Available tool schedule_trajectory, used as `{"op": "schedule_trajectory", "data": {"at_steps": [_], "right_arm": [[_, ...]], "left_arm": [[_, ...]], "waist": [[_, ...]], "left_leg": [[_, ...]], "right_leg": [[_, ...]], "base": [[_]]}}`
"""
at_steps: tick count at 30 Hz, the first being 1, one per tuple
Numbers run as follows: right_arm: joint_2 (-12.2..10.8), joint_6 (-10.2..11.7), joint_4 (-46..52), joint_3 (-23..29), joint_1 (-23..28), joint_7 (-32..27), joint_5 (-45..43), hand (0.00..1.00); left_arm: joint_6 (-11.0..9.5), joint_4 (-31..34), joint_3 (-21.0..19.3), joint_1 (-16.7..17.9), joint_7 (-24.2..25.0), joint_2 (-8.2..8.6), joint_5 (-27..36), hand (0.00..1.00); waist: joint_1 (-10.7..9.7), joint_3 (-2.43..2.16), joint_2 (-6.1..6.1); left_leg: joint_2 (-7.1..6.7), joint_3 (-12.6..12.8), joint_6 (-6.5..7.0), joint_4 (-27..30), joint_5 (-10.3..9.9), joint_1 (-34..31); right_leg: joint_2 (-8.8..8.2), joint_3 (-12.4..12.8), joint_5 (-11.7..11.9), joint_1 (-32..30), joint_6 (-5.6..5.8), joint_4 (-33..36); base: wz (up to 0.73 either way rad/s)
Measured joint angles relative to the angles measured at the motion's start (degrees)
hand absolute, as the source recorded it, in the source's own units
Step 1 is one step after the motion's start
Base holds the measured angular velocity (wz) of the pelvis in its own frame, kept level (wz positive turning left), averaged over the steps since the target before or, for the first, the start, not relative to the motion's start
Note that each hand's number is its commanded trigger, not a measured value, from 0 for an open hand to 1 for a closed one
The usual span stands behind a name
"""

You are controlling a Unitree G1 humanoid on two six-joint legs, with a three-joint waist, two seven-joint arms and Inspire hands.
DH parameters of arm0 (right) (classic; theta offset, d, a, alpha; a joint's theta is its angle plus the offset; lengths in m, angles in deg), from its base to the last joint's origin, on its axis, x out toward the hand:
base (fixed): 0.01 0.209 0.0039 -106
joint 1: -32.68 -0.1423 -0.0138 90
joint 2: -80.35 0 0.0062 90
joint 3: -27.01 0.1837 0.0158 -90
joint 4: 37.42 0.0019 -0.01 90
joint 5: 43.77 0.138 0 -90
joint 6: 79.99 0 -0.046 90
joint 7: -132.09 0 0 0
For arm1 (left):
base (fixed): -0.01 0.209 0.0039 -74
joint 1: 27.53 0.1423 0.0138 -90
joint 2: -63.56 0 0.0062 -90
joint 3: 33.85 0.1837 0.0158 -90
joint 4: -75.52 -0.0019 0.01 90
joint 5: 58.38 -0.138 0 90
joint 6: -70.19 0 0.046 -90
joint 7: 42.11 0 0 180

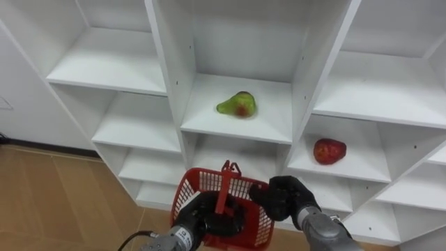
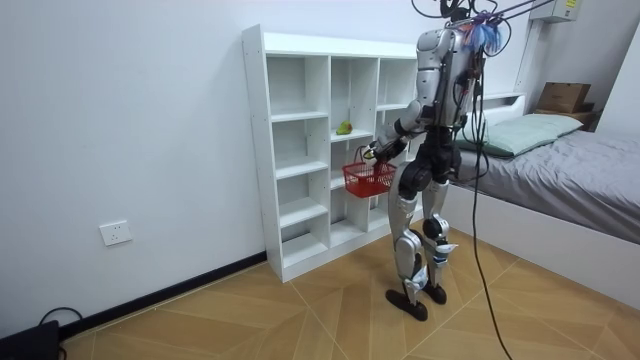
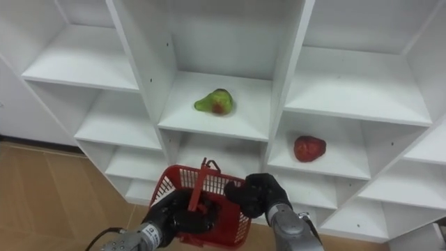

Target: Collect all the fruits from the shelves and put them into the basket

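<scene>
Green pear (image 1: 237, 105) lies shelved above curled fingers (image 1: 270, 196) of the right hand (image 1: 293, 199).

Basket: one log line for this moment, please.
basket: held, left hand | right hand: at rim | pear, red fruit: on shelves

White walls (image 2: 120, 120), wood floor (image 2: 300, 320), a grey bed (image 2: 590, 175) with perhaps a pillow (image 2: 515, 135)

You see a green pear (image 1: 237, 105) lying on the white closet's (image 1: 170, 63) middle shelf, a red fruit (image 1: 329, 150) one compartment right and lower, and a red basket (image 1: 259, 216) below.
</scene>
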Motion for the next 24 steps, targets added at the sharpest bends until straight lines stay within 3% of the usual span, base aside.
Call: {"op": "schedule_trajectory", "data": {"at_steps": [5, 13, 24], "right_arm": [[-0.72, 0.02, -0.29, -0.33, 0.00, 1.13, -0.31, 1.00], [-2.64, 0.03, -0.81, -0.45, -0.65, 0.87, 0.27, 1.00], [-2.71, 0.02, -0.81, -2.54, -0.65, -0.87, 0.31, 1.00]], "left_arm": [[-0.12, 0.01, 1.02, -0.13, 0.48, 0.43, 0.35, 1.00], [-0.14, 0.00, 3.53, -0.50, 0.78, 0.39, 0.52, 1.00], [-0.08, -0.34, 3.90, -0.50, 0.61, 0.17, 0.48, 1.00]], "waist": [[0.01, 0.76, -0.30], [0.01, 0.77, -0.38], [0.08, 0.64, -1.07]], "left_leg": [[0.00, -0.03, -0.03, -0.01, 0.04, -0.14], [0.00, -0.17, -0.01, -0.42, 0.07, 0.07], [-0.02, -0.13, -0.02, -0.42, 0.21, 0.74]], "right_leg": [[0.02, -0.06, 0.00, -0.08, 0.00, -0.04], [0.02, -0.05, 0.00, -0.12, 0.00, -0.02], [-0.04, 0.07, 0.00, 0.29, 0.00, 0.02]], "base": [[0.00], [0.00], [0.00]]}}
